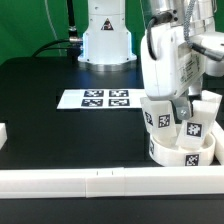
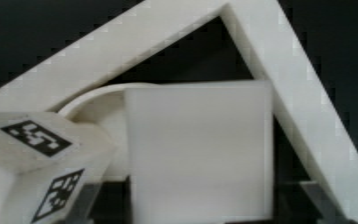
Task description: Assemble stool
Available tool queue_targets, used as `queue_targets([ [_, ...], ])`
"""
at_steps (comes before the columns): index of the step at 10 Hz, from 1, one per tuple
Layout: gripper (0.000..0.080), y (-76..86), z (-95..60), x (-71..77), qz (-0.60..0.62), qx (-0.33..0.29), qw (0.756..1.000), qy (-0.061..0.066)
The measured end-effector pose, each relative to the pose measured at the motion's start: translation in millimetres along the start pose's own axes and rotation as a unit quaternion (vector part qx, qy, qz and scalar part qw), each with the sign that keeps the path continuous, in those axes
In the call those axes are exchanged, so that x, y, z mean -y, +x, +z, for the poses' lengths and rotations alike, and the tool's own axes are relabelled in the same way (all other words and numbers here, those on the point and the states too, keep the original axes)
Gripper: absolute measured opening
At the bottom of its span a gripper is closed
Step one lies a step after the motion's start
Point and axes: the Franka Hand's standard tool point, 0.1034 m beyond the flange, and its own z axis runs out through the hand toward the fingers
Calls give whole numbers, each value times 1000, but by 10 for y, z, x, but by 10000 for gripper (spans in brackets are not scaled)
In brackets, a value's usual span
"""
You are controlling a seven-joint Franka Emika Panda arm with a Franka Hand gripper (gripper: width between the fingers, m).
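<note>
Here the gripper [image 1: 186, 108] hangs over the seat disc [image 1: 181, 153] — legs [image 1: 159, 115] upright.

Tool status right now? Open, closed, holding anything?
Tool: down at the stool seat, around a leg. It is closed on that leg.

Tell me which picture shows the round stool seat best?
The exterior view. There the round seat sits whole near the front rail, with legs standing in it under the tool. The wrist view shows only a curved bit of the seat's edge behind a leg.
</note>
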Motion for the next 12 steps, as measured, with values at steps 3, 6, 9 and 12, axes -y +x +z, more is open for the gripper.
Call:
queue_targets([
  [3,558,-49,-88,24,-31,4,1000,1],
  [6,646,-84,-137,25,-63,4,998,2],
  [9,648,-98,-99,-28,-193,-1,981,-1],
  [12,648,-154,-115,-32,-422,-10,906,-13],
])
